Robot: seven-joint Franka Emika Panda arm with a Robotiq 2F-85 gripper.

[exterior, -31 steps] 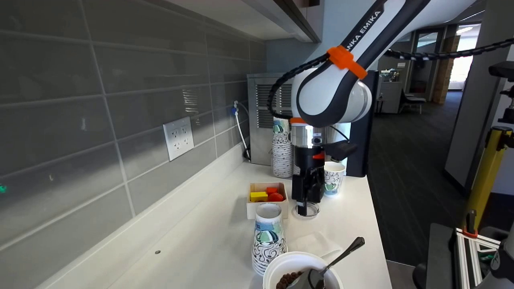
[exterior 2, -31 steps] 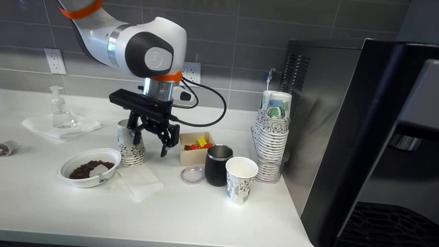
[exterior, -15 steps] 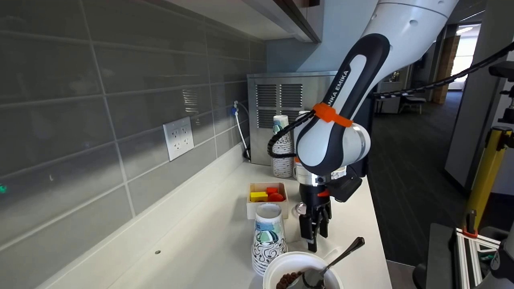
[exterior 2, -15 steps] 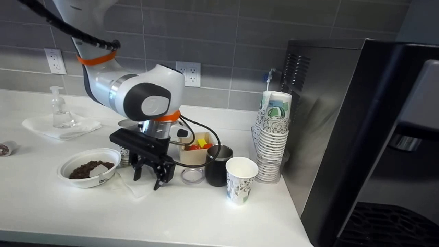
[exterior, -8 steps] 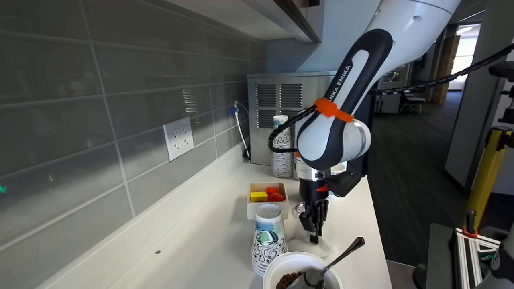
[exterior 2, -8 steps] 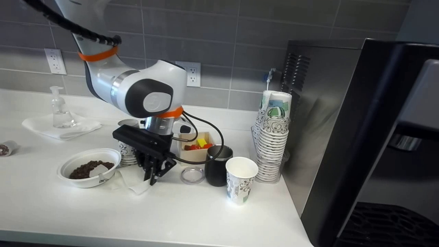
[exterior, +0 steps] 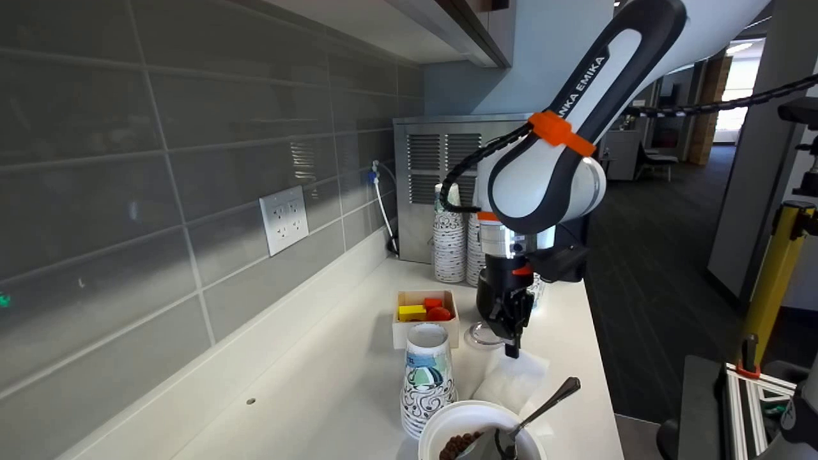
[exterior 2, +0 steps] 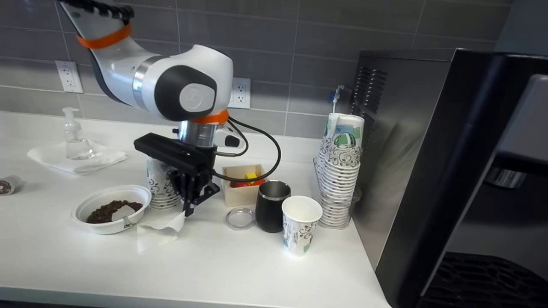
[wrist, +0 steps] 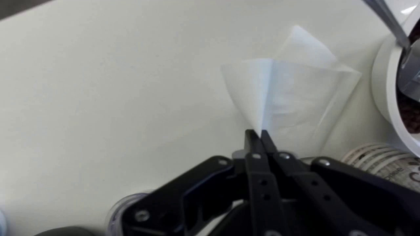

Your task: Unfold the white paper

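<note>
The white paper lies on the white counter beside the bowl, one part drawn up off the surface; it shows in both exterior views (exterior: 511,381) (exterior 2: 160,231). My gripper (exterior 2: 188,211) is above the counter at the paper's raised edge, pointing down. In the wrist view the paper (wrist: 298,95) rises in a pale crease to a point pinched between the fingertips of the gripper (wrist: 260,133). A folded flap sticks out on the paper's far side, and its lower layers are partly hidden under the raised sheet.
Close to the paper stand a white bowl (exterior 2: 102,229) of brown pieces with a spoon (exterior: 555,401) in it and a stack of upturned cups (exterior 2: 162,188). A clear lid (exterior 2: 240,218), black tumbler (exterior 2: 270,216), paper cup (exterior 2: 297,233) and wooden box (exterior 2: 237,196) are nearby.
My gripper came down onto the paper with its fingers apart, closed on it, and has since risen. The pinched edge of the paper has lifted with it, and the sheet has shifted shape.
</note>
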